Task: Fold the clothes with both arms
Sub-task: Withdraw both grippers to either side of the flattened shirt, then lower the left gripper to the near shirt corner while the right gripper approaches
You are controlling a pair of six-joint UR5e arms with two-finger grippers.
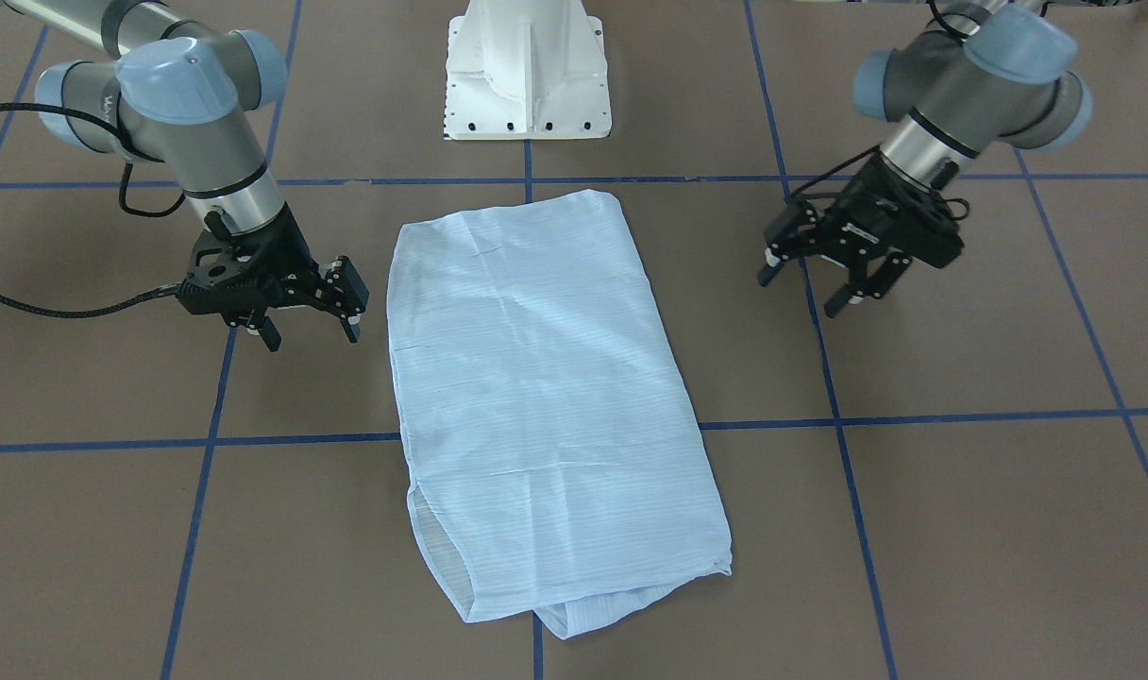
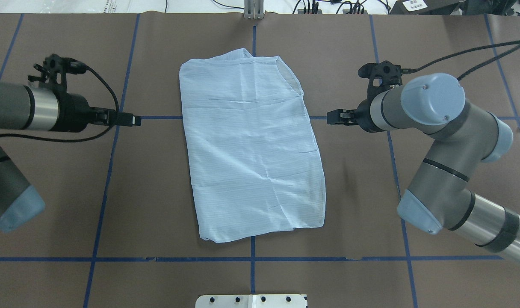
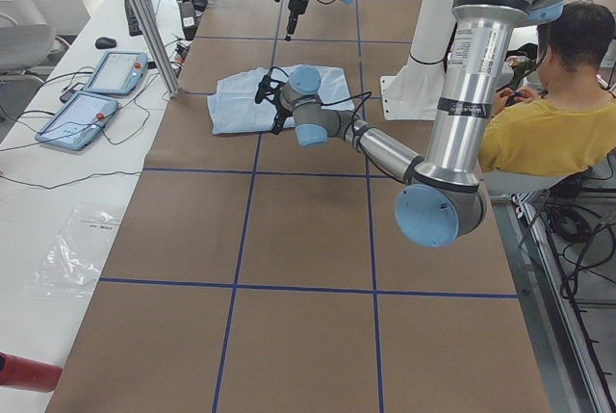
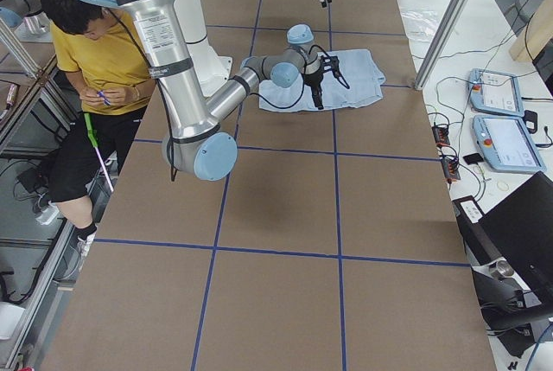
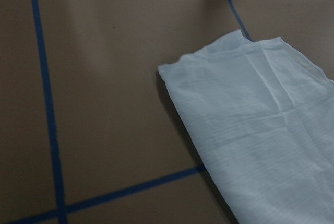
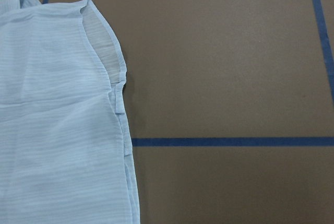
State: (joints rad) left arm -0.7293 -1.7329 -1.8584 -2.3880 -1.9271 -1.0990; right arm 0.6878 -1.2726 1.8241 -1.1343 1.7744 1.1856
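The pale-blue striped shirt (image 1: 536, 397) lies folded into a long flat rectangle in the middle of the brown table; it also shows in the overhead view (image 2: 249, 145), the left wrist view (image 5: 261, 119) and the right wrist view (image 6: 57, 130). My left gripper (image 1: 801, 293) hovers beside the shirt's edge on my left, open and empty, clear of the cloth (image 2: 134, 120). My right gripper (image 1: 312, 335) hovers beside the opposite edge, open and empty (image 2: 330, 117). Neither touches the shirt. Collar, buttons and label are hidden.
The white pedestal base (image 1: 527, 76) stands at the table's robot side. Blue tape lines (image 2: 251, 259) grid the brown table top. An operator in yellow (image 3: 549, 134) sits beside the base. Two teach pendants (image 3: 96, 95) lie on the side bench.
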